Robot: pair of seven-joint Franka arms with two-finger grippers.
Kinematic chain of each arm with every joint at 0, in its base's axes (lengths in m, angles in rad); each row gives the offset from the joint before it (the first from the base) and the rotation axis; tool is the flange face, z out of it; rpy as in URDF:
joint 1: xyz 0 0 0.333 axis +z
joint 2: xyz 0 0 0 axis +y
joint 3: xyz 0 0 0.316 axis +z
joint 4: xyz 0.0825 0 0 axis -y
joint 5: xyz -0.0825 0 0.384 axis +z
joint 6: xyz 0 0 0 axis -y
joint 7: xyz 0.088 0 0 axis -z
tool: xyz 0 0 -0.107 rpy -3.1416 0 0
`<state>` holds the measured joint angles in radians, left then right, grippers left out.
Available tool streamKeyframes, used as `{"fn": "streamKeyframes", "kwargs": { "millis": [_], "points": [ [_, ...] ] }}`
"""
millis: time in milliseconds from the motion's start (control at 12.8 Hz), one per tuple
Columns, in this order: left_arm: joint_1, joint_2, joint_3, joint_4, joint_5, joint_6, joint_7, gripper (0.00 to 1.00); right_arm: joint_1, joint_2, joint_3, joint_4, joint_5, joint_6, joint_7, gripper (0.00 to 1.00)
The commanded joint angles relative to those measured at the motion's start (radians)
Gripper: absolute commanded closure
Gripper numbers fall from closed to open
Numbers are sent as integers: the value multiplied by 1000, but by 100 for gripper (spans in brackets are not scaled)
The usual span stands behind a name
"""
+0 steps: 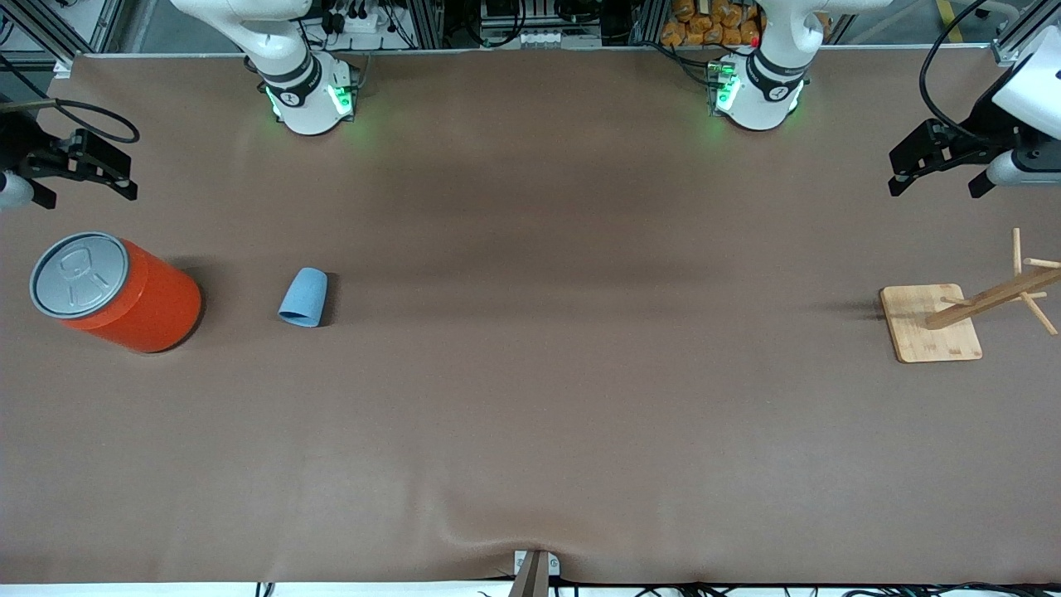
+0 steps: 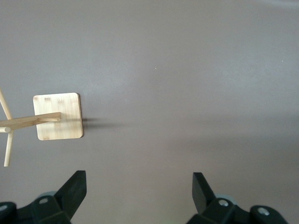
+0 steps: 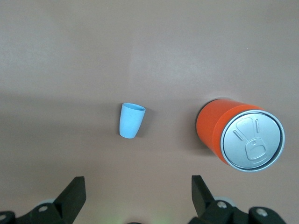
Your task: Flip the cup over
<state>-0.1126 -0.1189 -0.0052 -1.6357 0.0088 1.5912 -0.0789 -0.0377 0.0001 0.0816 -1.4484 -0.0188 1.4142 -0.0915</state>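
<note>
I take the orange can as my landmark. It stands upright near the right arm's end of the table, grey lid up. The cup sits beside it, toward the left arm's end, with a clear strip of brown table between the two; they do not touch. In my right wrist view the cup shows an open rim at its wider end and its side on the mat, so it looks tipped over, though the front view alone leaves that unsure.

The right gripper hangs over the table edge at the can's end, above bare mat, fingers spread apart and holding nothing. The left gripper hangs over the table's edge at the left arm's end, well apart from the can, fingers also spread wide and empty; that arm waits. Under it stands a wooden rack on a square base.

From the cup toward the rack the mat is open, and likewise from the cup toward the front camera's edge.
</note>
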Motion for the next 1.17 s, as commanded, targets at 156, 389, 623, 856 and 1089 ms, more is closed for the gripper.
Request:
{"fn": "streamKeyframes", "kwargs": {
  "millis": [156,389,623,856,1089],
  "points": [
    [5,18,-7,42,6,-23,-5,0,19,11,-16,31,-6,-21,-7,0],
    [7,48,-4,93,8,-74,-5,0,21,12,-20,29,-3,-21,-7,0],
    [1,50,-6,93,8,-79,-8,0,22,23,-20,28,2,-21,-4,0],
    [1,50,-12,91,6,-80,-15,0,24,30,-17,28,2,-21,-5,0],
    [-4,48,-12,91,3,-80,-16,0,24,121,-16,31,2,-12,-7,0]
  ]
}}
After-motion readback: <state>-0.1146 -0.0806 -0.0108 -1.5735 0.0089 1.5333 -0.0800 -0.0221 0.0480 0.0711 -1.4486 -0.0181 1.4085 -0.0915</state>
